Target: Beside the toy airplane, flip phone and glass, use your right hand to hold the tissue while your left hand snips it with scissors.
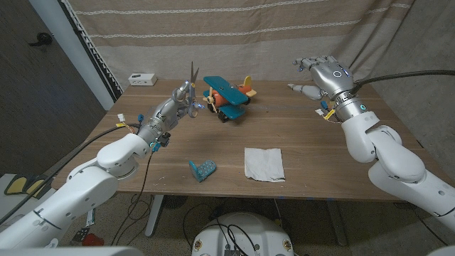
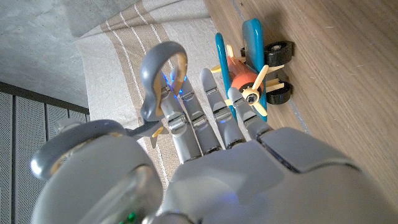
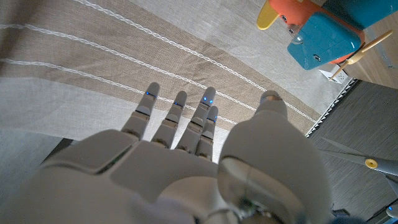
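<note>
My left hand (image 1: 174,107) is raised over the table's back left and holds grey-handled scissors (image 1: 191,77) with the blades pointing up. The handle loops (image 2: 163,70) sit around its fingers (image 2: 205,118). Just to its right stands the teal and orange toy airplane (image 1: 229,97), (image 2: 251,70). A white tissue (image 1: 264,163) lies flat near the front edge, with the teal flip phone (image 1: 202,170) to its left. My right hand (image 1: 325,75) hovers open above the back right, fingers (image 3: 177,118) spread toward the curtain, far from the tissue. The airplane (image 3: 314,30) lies past it.
A small white box (image 1: 142,79) sits at the table's (image 1: 327,156) back left corner. A striped beige curtain (image 1: 249,32) hangs behind the table. A dark panel (image 1: 43,64) stands to the left.
</note>
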You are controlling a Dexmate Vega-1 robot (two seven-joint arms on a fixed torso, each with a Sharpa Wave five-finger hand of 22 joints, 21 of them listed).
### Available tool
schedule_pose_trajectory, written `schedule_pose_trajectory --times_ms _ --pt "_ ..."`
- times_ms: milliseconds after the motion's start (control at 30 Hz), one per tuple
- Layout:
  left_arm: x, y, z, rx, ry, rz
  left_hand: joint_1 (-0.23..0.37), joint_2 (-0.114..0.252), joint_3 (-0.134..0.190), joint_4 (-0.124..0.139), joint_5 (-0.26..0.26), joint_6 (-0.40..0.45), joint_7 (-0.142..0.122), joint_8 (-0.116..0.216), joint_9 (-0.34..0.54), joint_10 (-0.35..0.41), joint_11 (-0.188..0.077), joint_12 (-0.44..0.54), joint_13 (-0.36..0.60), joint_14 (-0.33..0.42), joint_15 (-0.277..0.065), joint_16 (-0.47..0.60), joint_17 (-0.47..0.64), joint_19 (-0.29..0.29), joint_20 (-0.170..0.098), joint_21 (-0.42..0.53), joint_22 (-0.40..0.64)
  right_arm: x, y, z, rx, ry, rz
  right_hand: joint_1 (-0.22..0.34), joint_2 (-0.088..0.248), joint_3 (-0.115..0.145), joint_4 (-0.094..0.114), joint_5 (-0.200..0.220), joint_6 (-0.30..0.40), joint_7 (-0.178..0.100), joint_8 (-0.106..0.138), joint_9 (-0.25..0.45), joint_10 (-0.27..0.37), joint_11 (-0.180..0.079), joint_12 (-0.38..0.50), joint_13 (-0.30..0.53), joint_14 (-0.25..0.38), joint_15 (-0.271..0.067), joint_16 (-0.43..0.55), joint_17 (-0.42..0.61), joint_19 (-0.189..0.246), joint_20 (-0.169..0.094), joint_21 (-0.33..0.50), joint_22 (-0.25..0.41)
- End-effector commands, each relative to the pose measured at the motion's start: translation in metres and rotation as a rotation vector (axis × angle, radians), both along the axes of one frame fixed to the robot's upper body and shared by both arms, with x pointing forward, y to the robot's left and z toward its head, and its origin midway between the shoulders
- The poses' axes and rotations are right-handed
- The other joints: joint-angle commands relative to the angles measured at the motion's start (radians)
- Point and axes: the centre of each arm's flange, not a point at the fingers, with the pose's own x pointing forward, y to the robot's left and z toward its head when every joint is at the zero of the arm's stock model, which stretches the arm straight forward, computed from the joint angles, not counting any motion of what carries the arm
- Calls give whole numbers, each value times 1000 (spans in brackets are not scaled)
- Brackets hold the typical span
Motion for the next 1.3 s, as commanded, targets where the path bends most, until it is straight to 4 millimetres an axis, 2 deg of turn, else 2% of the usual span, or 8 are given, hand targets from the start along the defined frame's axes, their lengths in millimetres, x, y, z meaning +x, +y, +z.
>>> schedule_pose_trajectory --times_ms 33,333,433,833,867,933,1000,1300 --pt "3 -2 -1 12 9 -15 10 2 -1 -3 4 5 5 -6 2 48 -43 30 109 9 -139 -1 -1 6 1 -1 3 -3 3 -9 92 138 123 -1 -8 -11 -1 7 -7 9 -14 0 -7 0 -11 -6 -16 -166 -10 1 -6 -3 -7 0" --pt "9 -5 -1 29 11 -32 14 2 -1 -4 5 6 4 -7 1 48 -44 33 113 10 -139 -1 -1 7 0 -3 3 -8 6 -12 125 199 149 1 -5 -12 -3 10 -13 10 -21 -4 -1 0 -13 -16 -20 -164 -12 -1 0 -9 -11 1" --pt "10 -5 -3 23 15 -37 15 2 -1 -4 6 6 5 -7 1 48 -44 33 112 11 -139 0 -1 7 -1 -3 3 -6 8 -12 133 248 155 14 -3 -11 -12 13 -13 19 -28 -9 3 7 -15 -28 -34 -139 -18 -5 30 12 -7 1" --pt "13 -6 -4 35 21 -45 23 3 0 -7 7 3 1 -9 3 43 -44 33 113 8 -139 -1 0 6 -3 -6 3 0 12 -13 137 359 174 26 1 -11 -20 14 -17 28 -37 -15 -10 7 -23 -42 -56 -128 -27 -10 16 19 -23 1" --pt "13 -6 -4 34 23 -48 23 3 1 -7 7 5 1 -9 1 43 -44 31 110 9 -139 -1 0 8 -2 -6 3 1 13 -14 132 358 167 28 1 -11 -21 15 -22 38 -41 -17 -10 7 -24 -45 -57 -127 -27 -11 16 19 -25 1" --pt "14 -6 -4 38 21 -45 25 3 0 -7 8 7 5 -9 1 48 -44 35 112 11 -139 0 0 7 -2 -7 3 1 15 -15 116 366 160 32 2 -16 -25 15 -107 87 -86 -27 -8 8 -30 -67 -60 -130 -26 -16 18 18 -38 2" --pt "14 -6 -4 33 23 -47 26 3 0 -7 8 5 4 -9 2 52 -43 38 112 12 -139 0 0 7 -2 -7 3 2 17 -16 107 381 154 31 2 -18 -25 16 -135 108 -102 -32 -3 12 -29 -75 -63 -132 -27 -19 15 15 -45 2" --pt "14 -6 -4 33 21 -44 29 3 0 -8 8 9 3 -7 6 56 -44 42 115 17 -139 3 1 8 -2 -9 3 4 24 -24 63 417 138 31 5 -22 -25 17 -139 92 -113 -42 -29 11 -43 -89 -103 -116 -39 -24 -6 14 -63 3"
